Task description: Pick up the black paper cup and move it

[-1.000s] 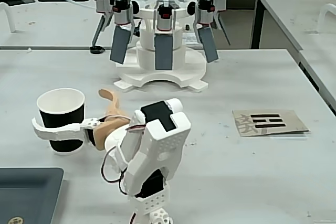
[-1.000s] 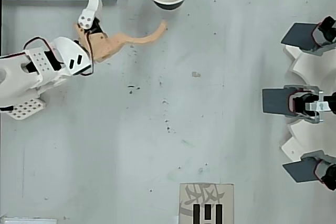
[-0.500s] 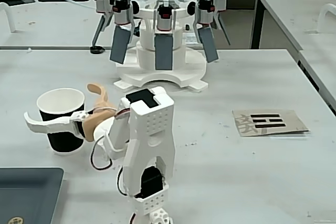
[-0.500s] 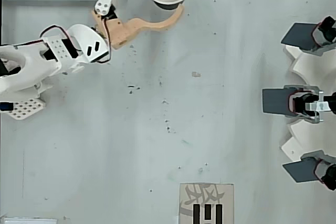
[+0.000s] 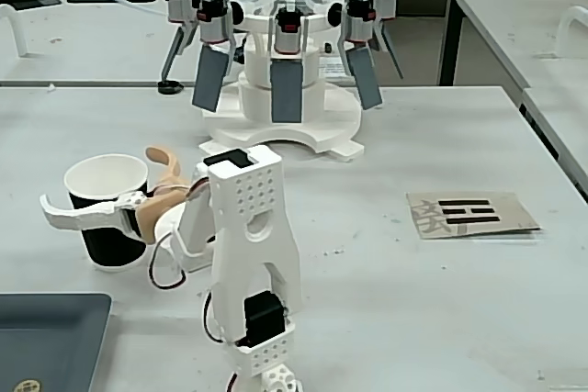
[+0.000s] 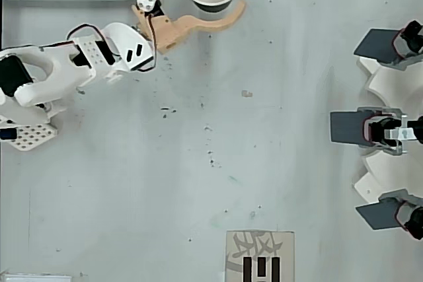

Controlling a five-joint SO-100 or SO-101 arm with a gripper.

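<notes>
The gripper [image 5: 101, 185] is straddling the black paper cup [image 5: 108, 210] with its jaws spread wide, the cup standing upright on the table [image 5: 441, 291], so squeezing, lifting and moving are all still waiting.

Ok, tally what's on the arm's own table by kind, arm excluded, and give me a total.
Black paper cup: 1
Printed cardboard card: 1
White stand with grey paddles: 1
Dark grey tray: 1
Total: 4
</notes>
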